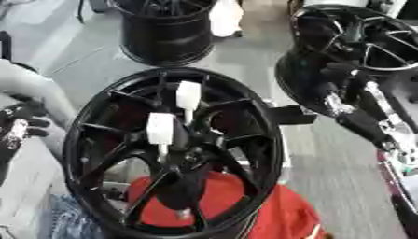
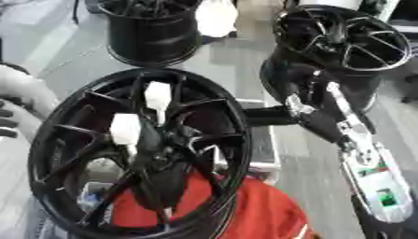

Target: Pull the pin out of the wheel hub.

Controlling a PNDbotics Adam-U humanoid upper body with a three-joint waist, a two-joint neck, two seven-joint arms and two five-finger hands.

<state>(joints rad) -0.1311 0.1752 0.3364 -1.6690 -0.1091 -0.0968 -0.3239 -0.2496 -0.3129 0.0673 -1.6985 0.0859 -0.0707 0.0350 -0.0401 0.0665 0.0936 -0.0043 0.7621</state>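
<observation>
Right hand [image 2: 306, 109] hanging right of wheel hub [image 1: 173, 149], finger state unclear, holding nothing seen; two white pins [image 1: 188, 95] sticking up from hub centre, lying left of hand, long axes upright; left hand [image 1: 20, 123] sitting at left edge, also unclear; right hand seeming nearer.

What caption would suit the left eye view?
Two white pins stand in a black spoked wheel hub.
</observation>
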